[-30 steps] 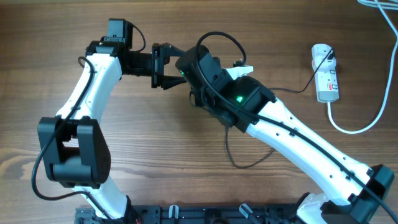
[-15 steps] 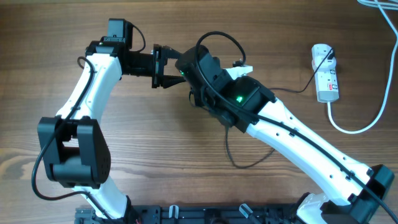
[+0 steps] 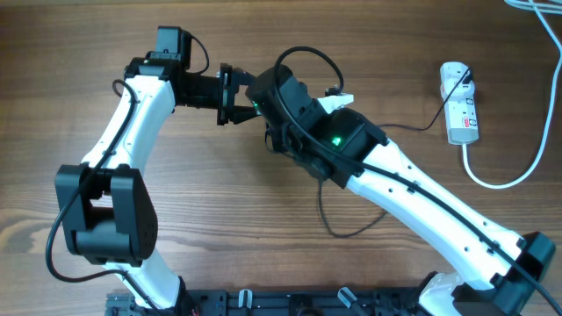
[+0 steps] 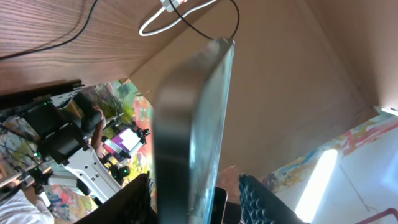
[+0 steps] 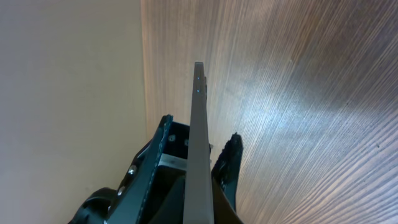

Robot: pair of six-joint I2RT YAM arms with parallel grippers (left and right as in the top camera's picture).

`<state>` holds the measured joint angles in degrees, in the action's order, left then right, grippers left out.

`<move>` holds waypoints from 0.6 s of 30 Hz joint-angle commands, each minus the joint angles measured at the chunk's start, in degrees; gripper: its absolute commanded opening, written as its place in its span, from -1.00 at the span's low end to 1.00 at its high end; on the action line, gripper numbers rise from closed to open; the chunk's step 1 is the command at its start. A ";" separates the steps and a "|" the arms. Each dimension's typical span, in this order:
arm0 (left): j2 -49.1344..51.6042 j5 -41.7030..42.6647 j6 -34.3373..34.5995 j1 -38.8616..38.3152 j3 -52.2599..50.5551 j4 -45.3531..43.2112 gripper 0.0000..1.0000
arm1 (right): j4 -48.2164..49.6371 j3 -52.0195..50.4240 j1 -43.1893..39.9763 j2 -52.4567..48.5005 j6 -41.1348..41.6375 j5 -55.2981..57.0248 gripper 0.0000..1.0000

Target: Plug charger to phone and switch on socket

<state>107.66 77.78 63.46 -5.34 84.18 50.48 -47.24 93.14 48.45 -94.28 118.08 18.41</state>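
The phone [image 5: 198, 118] is held off the table on edge, seen edge-on in the right wrist view and as a dark slab in the left wrist view [image 4: 193, 124]. In the overhead view it is hidden under the right arm. My right gripper [image 5: 200, 140] is shut on the phone. My left gripper [image 4: 198, 199] [image 3: 235, 94] faces it with its fingers astride the phone's other end and a gap on one side. The white socket [image 3: 460, 104] lies at the far right. The charger cable [image 3: 420, 129] runs from it under the right arm and loops out below [image 3: 338, 230]. Its plug tip is hidden.
A thick white lead [image 3: 527, 167] curves from the socket to the table's right edge. The right arm [image 3: 413, 189] crosses the middle of the table diagonally. A plain wall stands behind the table's far edge [image 5: 74, 74].
The left arm has shifted slightly to the right, toward the right gripper. The right arm and the phone have shifted slightly to the left.
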 commanded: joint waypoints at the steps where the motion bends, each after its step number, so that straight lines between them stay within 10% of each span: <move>1: -1.79 -0.31 0.09 -0.07 1.01 -0.17 -0.13 | 0.59 0.04 0.35 -2.43 0.59 -0.09 -0.91; 18: -1.79 -0.39 0.07 -0.04 1.01 -0.17 -0.21 | 2.67 0.04 0.35 -3.02 0.61 1.66 -0.91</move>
<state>107.66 77.17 63.53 -5.32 84.18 50.48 -45.32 93.14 48.45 -97.08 118.28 18.44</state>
